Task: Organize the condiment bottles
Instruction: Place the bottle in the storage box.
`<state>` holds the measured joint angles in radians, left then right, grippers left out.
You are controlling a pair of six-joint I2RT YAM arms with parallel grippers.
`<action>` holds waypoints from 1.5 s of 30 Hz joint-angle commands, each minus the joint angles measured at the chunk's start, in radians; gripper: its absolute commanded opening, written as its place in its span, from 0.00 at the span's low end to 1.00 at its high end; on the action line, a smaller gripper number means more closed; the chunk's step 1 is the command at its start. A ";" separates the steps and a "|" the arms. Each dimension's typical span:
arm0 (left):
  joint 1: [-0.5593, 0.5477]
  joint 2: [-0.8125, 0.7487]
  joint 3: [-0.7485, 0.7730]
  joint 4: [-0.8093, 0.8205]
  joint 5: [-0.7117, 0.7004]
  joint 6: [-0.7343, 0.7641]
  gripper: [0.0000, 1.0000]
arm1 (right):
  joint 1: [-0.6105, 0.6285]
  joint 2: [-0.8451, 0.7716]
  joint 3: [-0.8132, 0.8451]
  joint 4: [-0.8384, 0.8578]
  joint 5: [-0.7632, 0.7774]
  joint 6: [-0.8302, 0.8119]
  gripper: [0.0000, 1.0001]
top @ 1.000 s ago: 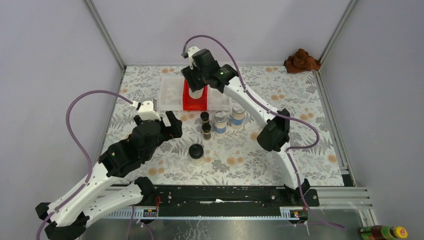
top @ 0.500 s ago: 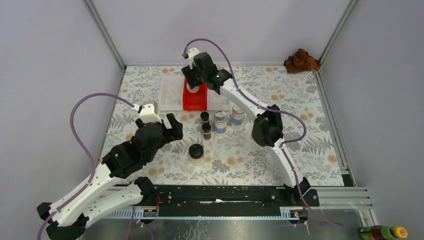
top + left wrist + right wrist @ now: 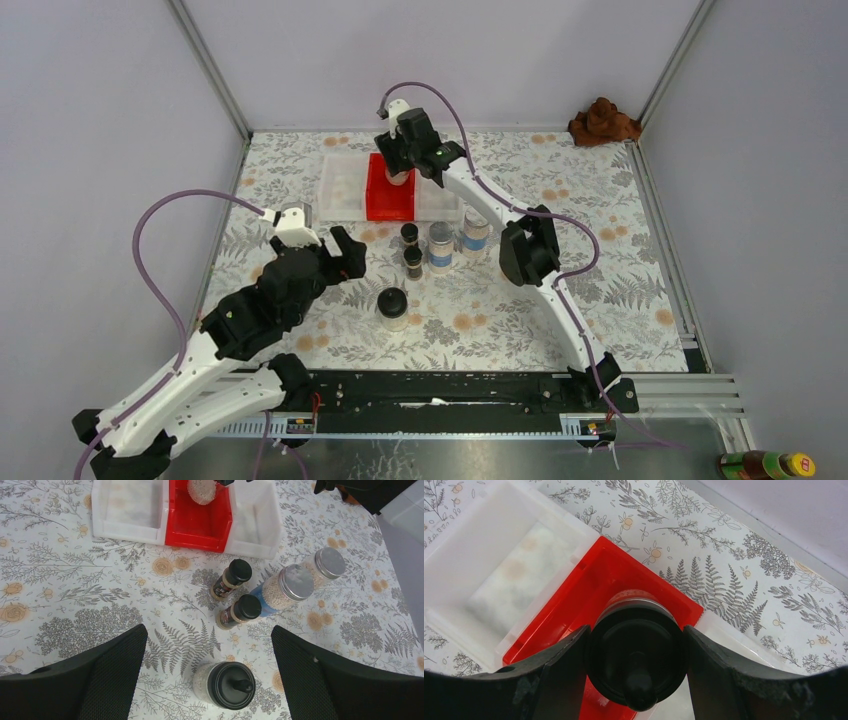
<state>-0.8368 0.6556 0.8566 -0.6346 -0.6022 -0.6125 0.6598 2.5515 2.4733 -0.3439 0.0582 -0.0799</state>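
**While One Jar Hangs at the Red Bin: Condiment Stock, Six Items**

While the right gripper (image 3: 638, 672) grips it by the cap, item one, a clear domed-cap jar (image 3: 638, 645), hangs upright in the mouth of the red bin (image 3: 591, 587). That bin is the middle one of three joined bins, with a white bin (image 3: 127, 510) on either side. The jaws are half closed, one finger against each flank of the black cap. Whether the jar's base touches the bin floor cannot be told.

Handling, as judged:
- Rigid body with a smooth wall, a pale granular fill and modest weight.
- Apt to slip if pinched on the bare wall. The cap flanks, or the shoulder just under them, give the surest hold.
- Likely to topple if released above the bin floor, so it wants setting down square.

Items two to six stand on the flowered table (image 3: 60, 595), near the bins:
- the second clear jar (image 3: 227, 685), nearest the arms;
- the slim dark-brown jars (image 3: 231, 577), a pair, close together;
- the silver-lidded jars (image 3: 295, 582), a pair, just beside the brown ones.

The left gripper (image 3: 212, 680) is spread wide and holds nothing. It hovers above the table with the second clear jar below it, framed between its fingers in the wrist view and apart from both.
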 commanded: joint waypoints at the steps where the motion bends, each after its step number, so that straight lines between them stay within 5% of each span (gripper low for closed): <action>1: -0.002 -0.008 -0.024 0.069 0.011 0.029 0.98 | -0.005 -0.004 0.074 0.111 -0.024 -0.011 0.00; 24: -0.002 0.004 -0.067 0.111 0.049 0.021 0.99 | -0.011 0.040 0.069 0.114 -0.056 -0.005 0.03; 27: -0.002 -0.001 -0.081 0.112 0.049 0.015 0.99 | -0.009 0.048 0.069 0.114 -0.056 -0.003 0.12; 39: -0.002 -0.006 -0.103 0.123 0.045 0.018 0.99 | -0.006 0.058 0.075 0.123 -0.088 -0.008 0.87; 45: -0.002 -0.014 -0.099 0.107 0.044 0.007 0.99 | -0.002 0.052 0.084 0.123 -0.107 -0.007 0.96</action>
<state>-0.8368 0.6556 0.7662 -0.5701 -0.5571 -0.5930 0.6544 2.6205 2.5050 -0.2657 -0.0216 -0.0814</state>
